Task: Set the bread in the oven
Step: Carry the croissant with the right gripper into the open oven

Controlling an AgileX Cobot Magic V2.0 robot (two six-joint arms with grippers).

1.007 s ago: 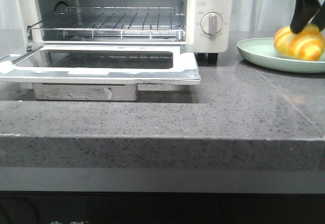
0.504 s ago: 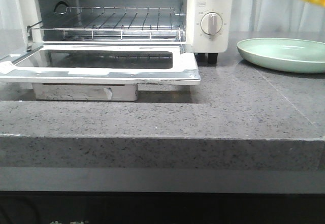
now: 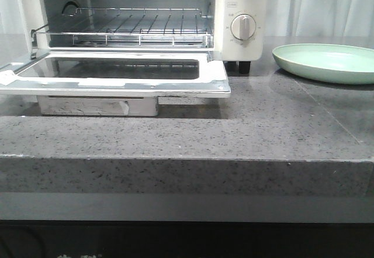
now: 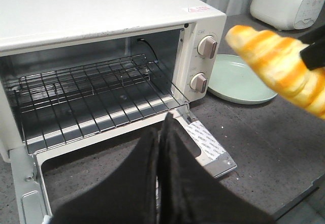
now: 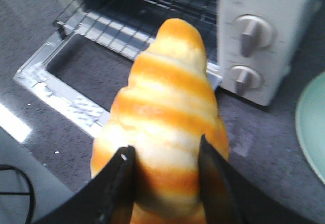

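Observation:
The bread [image 5: 165, 122], a glossy yellow and orange-brown striped roll, is held in my right gripper [image 5: 165, 155], whose two black fingers clamp its sides. It hangs in the air above the counter, right of the oven door; it also shows in the left wrist view [image 4: 282, 66]. The white oven [image 3: 242, 30] stands at the back left with its glass door [image 3: 117, 74] folded down flat and its wire rack [image 3: 123, 27] bare. My left gripper [image 4: 159, 132] is shut and empty above the open door. Neither gripper nor the bread shows in the front view.
A pale green round plate [image 3: 327, 62] lies bare on the grey counter right of the oven. A white rice cooker [image 4: 292, 3] stands behind it. The oven's two knobs [image 3: 243, 27] face front. The counter's front edge [image 3: 187, 161] runs across the view.
My right gripper lifted the bread off the green plate and carried it up out of the front view. The plate is now bare.

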